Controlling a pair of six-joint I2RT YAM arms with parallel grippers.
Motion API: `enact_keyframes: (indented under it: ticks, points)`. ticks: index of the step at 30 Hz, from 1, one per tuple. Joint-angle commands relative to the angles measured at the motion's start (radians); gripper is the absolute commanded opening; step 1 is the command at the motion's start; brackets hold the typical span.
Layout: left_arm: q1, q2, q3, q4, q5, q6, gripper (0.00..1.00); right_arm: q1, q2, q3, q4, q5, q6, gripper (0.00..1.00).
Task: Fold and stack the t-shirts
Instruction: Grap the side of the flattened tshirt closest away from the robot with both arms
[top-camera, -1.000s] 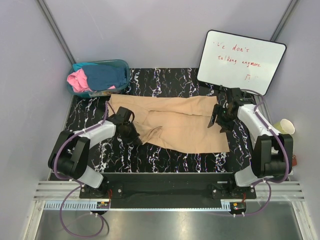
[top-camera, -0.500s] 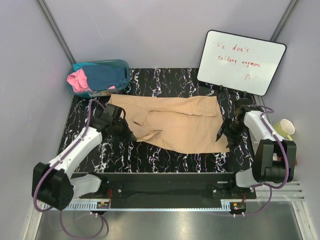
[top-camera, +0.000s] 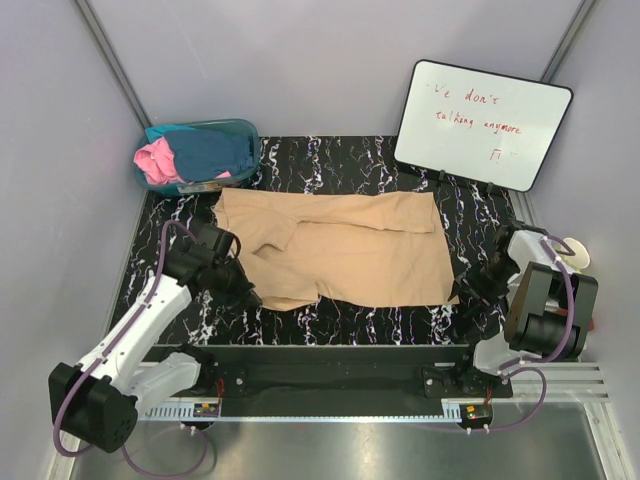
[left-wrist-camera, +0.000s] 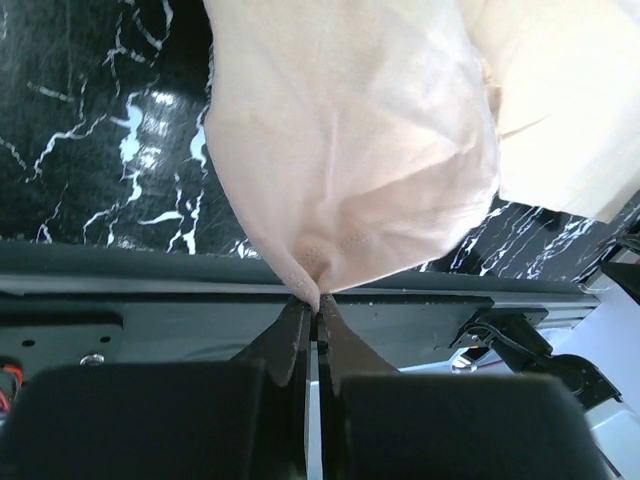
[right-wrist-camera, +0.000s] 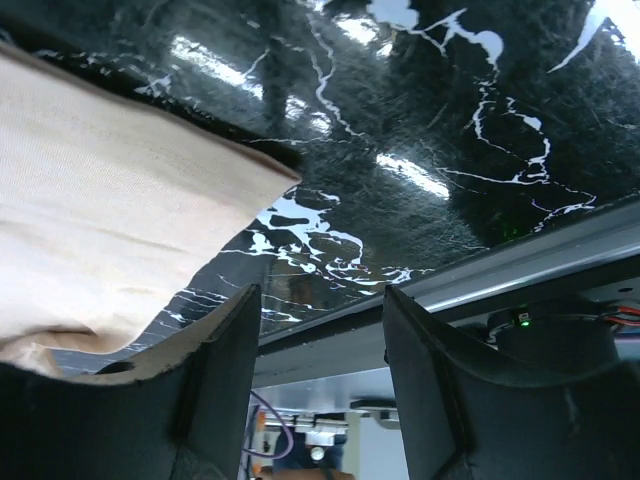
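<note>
The light tan t-shirt (top-camera: 350, 250) lies spread across the middle of the black marble table (top-camera: 330, 160). My left gripper (top-camera: 243, 292) is shut on a fold of its near left part, and the left wrist view shows the cloth (left-wrist-camera: 350, 150) pinched at the fingertips of that gripper (left-wrist-camera: 318, 305). My right gripper (top-camera: 478, 290) is open and empty, just off the shirt's near right corner. In the right wrist view that corner (right-wrist-camera: 120, 200) lies ahead of the gap between the right gripper's fingers. A pink shirt (top-camera: 155, 160) and a dark teal-blue shirt (top-camera: 212, 150) lie in the tub.
The see-through teal tub (top-camera: 252, 135) stands at the back left corner. A whiteboard (top-camera: 482, 120) with red writing leans at the back right. A paper cup (top-camera: 573, 252) stands off the table's right edge. The black base rail (top-camera: 330, 360) runs along the near edge.
My left gripper has drawn the shirt's near left part toward the near edge. My right gripper has left the shirt's right edge and moved near and right, off the cloth.
</note>
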Motion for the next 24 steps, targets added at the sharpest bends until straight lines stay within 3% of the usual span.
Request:
enact_keyframes:
  ticks: [1, 19, 24]
  points:
    - [0.002, -0.007, -0.004, 0.004, 0.000, -0.013, 0.00, -0.032, 0.016, -0.005, 0.030, -0.037, 0.065, 0.59]
    - [0.002, -0.003, 0.016, 0.015, -0.004, 0.004, 0.00, -0.049, 0.156, -0.075, 0.245, -0.052, 0.143, 0.52]
    - [0.002, -0.024, 0.028, -0.008, -0.014, 0.006, 0.00, -0.049, 0.190, -0.069, 0.294, -0.060, 0.135, 0.09]
